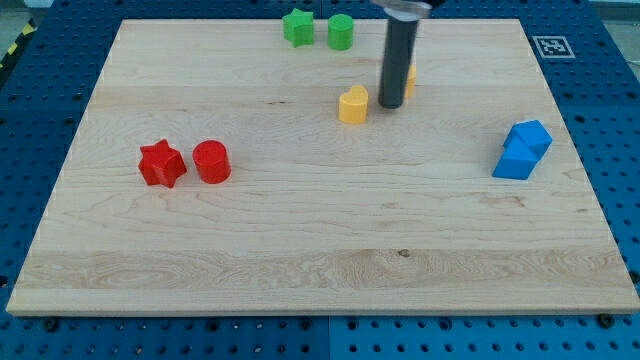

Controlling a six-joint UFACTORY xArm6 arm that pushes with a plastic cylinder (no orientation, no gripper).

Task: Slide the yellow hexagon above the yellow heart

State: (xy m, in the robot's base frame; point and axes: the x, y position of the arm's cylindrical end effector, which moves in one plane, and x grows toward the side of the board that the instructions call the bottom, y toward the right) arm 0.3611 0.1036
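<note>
The yellow heart (353,104) lies on the wooden board in the upper middle of the view. The yellow hexagon (410,80) is just right of it and slightly higher, mostly hidden behind my dark rod; only a sliver shows at the rod's right edge. My tip (391,103) rests on the board right of the heart and in front of the hexagon, close to both.
A green star (297,27) and a green cylinder (341,31) sit near the board's top edge. A red star (162,164) and a red cylinder (212,161) are at the left. Two blue blocks (523,149) touch at the right.
</note>
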